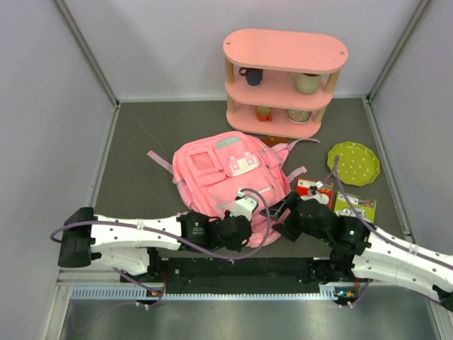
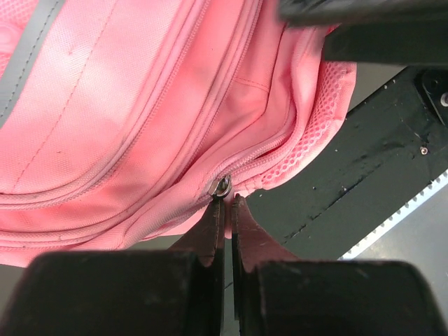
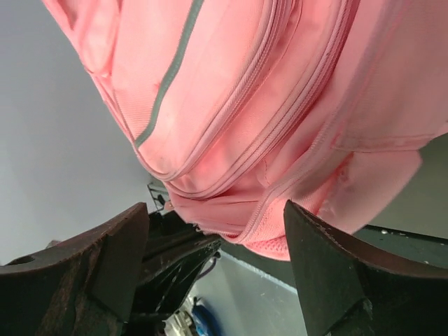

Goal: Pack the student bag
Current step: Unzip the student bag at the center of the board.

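Observation:
The student bag, a soft pink backpack, lies front-up in the middle of the table. My left gripper is at the bag's near edge. In the left wrist view the left gripper is shut on a pink zipper pull, just below its metal ring, and the zip of the bag looks closed. My right gripper is at the bag's near right corner. In the right wrist view the right gripper is open, its fingers wide apart below the bag, holding nothing.
A pink three-tier shelf with cups stands at the back. On the right lie a green dotted plate, a red-and-white packet and a green booklet. Grey walls close in the table on three sides.

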Robot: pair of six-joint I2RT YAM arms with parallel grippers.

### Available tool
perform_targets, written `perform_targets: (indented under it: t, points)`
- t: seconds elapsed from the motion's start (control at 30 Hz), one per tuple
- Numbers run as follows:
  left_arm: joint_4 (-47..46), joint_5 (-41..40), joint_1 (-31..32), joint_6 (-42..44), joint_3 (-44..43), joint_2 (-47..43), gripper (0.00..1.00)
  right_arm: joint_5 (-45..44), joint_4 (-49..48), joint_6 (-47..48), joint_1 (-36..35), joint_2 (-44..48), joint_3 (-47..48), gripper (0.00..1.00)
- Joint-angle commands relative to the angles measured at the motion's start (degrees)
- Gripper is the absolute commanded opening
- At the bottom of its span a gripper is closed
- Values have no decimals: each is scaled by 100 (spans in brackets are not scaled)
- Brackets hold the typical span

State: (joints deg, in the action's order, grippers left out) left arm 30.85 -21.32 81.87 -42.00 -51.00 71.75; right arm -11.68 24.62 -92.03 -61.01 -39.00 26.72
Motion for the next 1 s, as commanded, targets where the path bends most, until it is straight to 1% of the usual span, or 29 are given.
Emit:
perform_targets:
  t: [0.0, 0.03, 0.1, 0.2, 0.3, 0.4, 0.6, 0.77, 0.8, 0.83, 0.87, 0.93, 0.97]
  points:
    - [-387, -584, -65, -133, -270, -21, 0, -721, 1254, 185, -77, 857, 325, 76]
    - [-396, -584, -83, -124, -287, 32, 0, -739, 1456, 168, -77, 964, 325, 77]
    - [-457, -540, -118, -124, -322, 129, 0, -626, 1510, 11, -69, 1122, 264, 77]
    - [-878, -303, -223, -19, -331, 243, 0, -257, 1458, -192, -69, 1141, 167, 78]
    - [-1186, -145, -232, 121, -436, 366, 0, 86, 1090, -385, -69, 1000, 44, 79]
    - [-1301, 4, -232, 236, -533, 498, 0, 210, 633, -561, -69, 790, -35, 80]
    - [-1397, 216, -232, 368, -630, 411, 0, 123, 482, -973, -69, 245, 53, 81]
    - [-1608, 479, -232, 587, -577, 349, 0, 192, -124, -1186, -77, -142, -185, 80]
    - [-1652, 506, -241, 596, -586, 358, 0, 262, -159, -1177, -77, -317, -185, 79]
    - [-1670, 532, -233, 622, -595, 366, 0, 280, -316, -1134, -77, -397, -211, 75]
    - [-1705, 593, -232, 640, -595, 366, 0, 307, -396, -1081, -86, -458, -228, 68]
    - [-1767, 655, -232, 701, -612, 393, 0, 359, -572, -1080, -86, -643, -290, 65]
    - [-1802, 699, -232, 728, -621, 384, 0, 368, -642, -1028, -86, -687, -308, 59]
